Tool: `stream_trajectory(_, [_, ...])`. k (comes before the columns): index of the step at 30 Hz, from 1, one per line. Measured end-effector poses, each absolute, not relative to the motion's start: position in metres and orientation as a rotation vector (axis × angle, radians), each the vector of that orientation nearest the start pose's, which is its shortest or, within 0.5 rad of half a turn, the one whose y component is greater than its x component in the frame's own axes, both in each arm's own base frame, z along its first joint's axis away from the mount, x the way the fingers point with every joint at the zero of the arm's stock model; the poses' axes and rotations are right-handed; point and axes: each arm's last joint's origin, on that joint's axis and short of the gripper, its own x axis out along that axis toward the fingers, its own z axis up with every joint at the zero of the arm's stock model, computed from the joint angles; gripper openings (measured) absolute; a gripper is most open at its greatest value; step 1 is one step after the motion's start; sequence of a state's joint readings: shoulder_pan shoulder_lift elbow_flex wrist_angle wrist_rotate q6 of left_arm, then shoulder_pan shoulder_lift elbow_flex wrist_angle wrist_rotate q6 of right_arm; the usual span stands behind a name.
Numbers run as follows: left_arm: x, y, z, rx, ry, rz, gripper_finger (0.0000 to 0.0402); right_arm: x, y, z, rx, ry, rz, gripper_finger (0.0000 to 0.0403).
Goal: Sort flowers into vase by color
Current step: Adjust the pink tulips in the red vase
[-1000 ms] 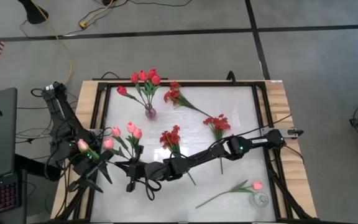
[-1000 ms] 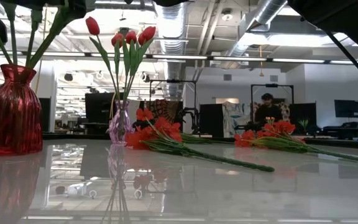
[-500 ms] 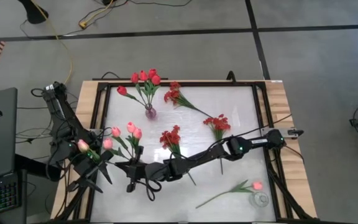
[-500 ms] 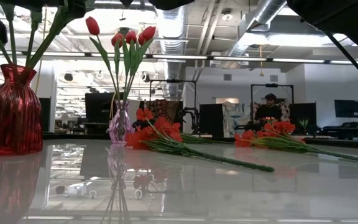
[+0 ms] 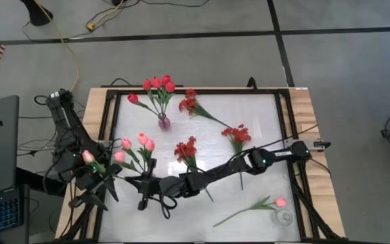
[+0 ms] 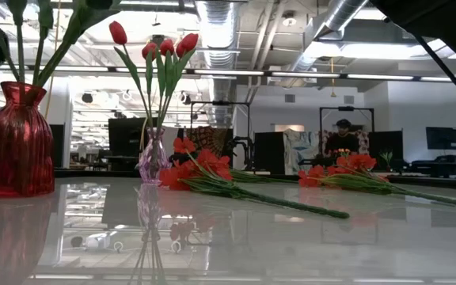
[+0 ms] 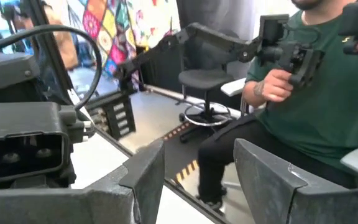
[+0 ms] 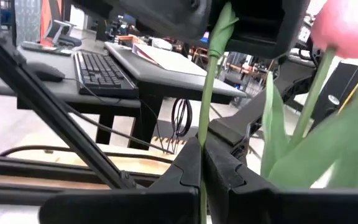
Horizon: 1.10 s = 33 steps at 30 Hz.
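My right gripper [image 8: 202, 149] reaches across to the table's near left [image 5: 117, 178] and is shut on a thin green tulip stem. A pink tulip [image 5: 88, 157] shows just beyond it. More pink tulips [image 5: 143, 139] fan out nearby, and their stems [image 6: 18, 39] stand in the red vase [image 6: 13, 142]; my right arm hides this vase in the high view. Several red tulips [image 5: 158, 85] stand in the small purple vase [image 5: 163, 123]. My left gripper [image 7: 197, 174] stands open beside the right one [image 5: 95, 190] with nothing between its fingers. My right gripper pinches the green stem [image 8: 202, 121] between its two fingers. The fingers lie level, coming from the table's right, across the stem. The stem stands upright in the hold and runs up past my left arm's dark body. Its blossom and lower end lie outside the wrist view.
Red blossom sprays lie on the table at the far middle [image 5: 189, 102], the middle [image 5: 187, 149] and right of middle [image 5: 237, 134]. One pink tulip [image 5: 279, 202] lies near a clear glass vase [image 5: 284, 217] at the near right. A person [image 7: 316, 93] sits beyond the table.
My right gripper has risen a little, still shut on the stem. In the low view the dark arm parts above the red vase have moved up toward the picture's top.
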State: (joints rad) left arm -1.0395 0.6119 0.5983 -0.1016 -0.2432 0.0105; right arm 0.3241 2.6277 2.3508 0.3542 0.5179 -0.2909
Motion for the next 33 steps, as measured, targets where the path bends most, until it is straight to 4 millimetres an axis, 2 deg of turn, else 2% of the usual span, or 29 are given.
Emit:
stream_trajectory(9, [0.073,-0.110,0.308,0.148,-0.002,-0.799,0.0180,0.567,0.169,0.248,-0.206,-0.098,-0.219,0.0029])
stream_trajectory(18, [0.072,-0.109,0.303,0.191,0.039,-0.805,0.0180,0.567,0.170,0.249,-0.122,-0.121,-0.171,0.0029])
stream_trajectory(33, [0.067,-0.113,0.299,0.140,0.086,-1.025,0.0180,0.560,0.194,0.247,0.191,-0.099,-0.035,0.0030])
